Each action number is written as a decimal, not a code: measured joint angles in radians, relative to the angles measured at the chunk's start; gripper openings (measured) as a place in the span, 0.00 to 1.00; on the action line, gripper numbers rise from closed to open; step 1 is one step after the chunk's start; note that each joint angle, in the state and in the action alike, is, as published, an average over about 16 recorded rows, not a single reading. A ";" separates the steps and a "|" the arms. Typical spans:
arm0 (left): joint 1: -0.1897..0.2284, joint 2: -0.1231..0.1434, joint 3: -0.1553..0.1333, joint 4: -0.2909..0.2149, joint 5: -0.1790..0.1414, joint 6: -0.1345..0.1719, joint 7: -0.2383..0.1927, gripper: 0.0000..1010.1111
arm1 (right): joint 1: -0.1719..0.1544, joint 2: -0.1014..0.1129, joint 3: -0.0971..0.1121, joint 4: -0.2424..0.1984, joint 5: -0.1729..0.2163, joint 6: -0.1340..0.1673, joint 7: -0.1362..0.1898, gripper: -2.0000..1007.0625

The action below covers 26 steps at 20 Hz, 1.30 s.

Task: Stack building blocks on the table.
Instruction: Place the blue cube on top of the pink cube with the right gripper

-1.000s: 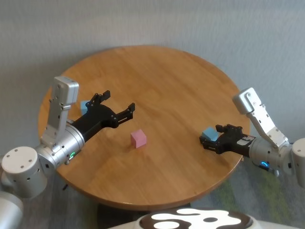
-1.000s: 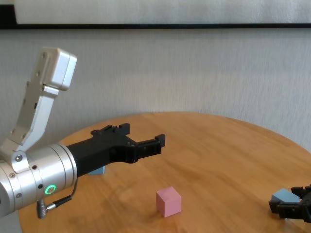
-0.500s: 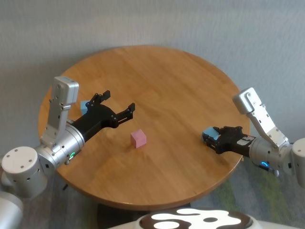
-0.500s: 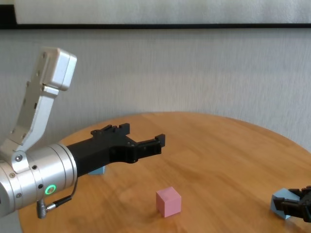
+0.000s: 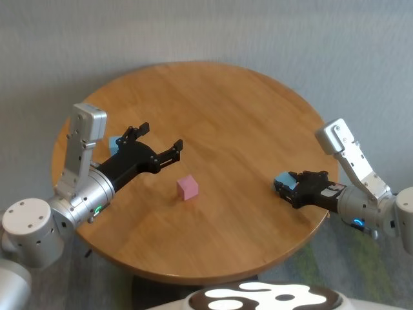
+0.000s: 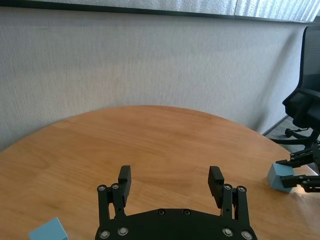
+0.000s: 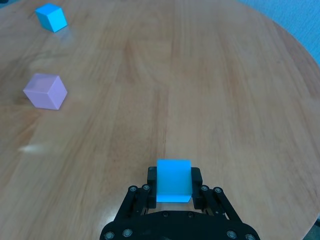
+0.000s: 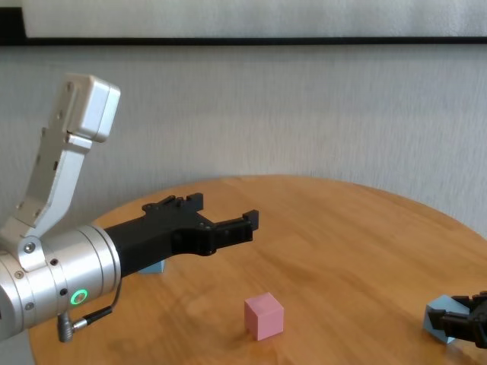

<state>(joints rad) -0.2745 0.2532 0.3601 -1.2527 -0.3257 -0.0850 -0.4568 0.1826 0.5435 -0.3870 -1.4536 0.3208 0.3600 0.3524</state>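
Head view, L to R: a round wooden table [image 5: 213, 97] fills the centre of the frame. At far left, the left gripper [image 5: 158, 143] is held well above the tabletop with fingers spread wide and nothing between them; it looks parked or waiting, aimed toward mid-table. A light blue block [image 5: 115, 143] is seen behind that arm at left centre, partly hidden by it, resting on the wood. A pink block [image 5: 188, 188] sits alone slightly left of centre, lower half of frame, apart from both grippers; judged the likely base for the stack, since it lies between the arms. At lower right, near the table edge, the right gripper [image 5: 288, 188] is closed narrowly around the second blue block [image 5: 284, 180]; in the right wrist view this cube is seen clamped between the fingers at bottom centre, w/ pink block upper left and the other blue cube further up-left. Whether the gripped cube is lifted off the wood can't be told. No blocks stacked yet.
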 joint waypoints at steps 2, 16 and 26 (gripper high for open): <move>0.000 0.000 0.000 0.000 0.000 0.000 0.000 0.99 | -0.002 -0.003 0.001 -0.010 -0.002 -0.001 0.001 0.36; 0.000 0.000 0.000 0.000 0.000 0.000 0.000 0.99 | 0.014 -0.083 -0.039 -0.093 -0.038 0.019 0.011 0.36; 0.000 0.000 0.000 0.000 0.000 0.000 0.000 0.99 | 0.064 -0.163 -0.097 -0.076 -0.089 0.062 0.012 0.36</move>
<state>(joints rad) -0.2744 0.2533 0.3601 -1.2527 -0.3257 -0.0850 -0.4568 0.2468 0.3800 -0.4842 -1.5298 0.2317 0.4225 0.3646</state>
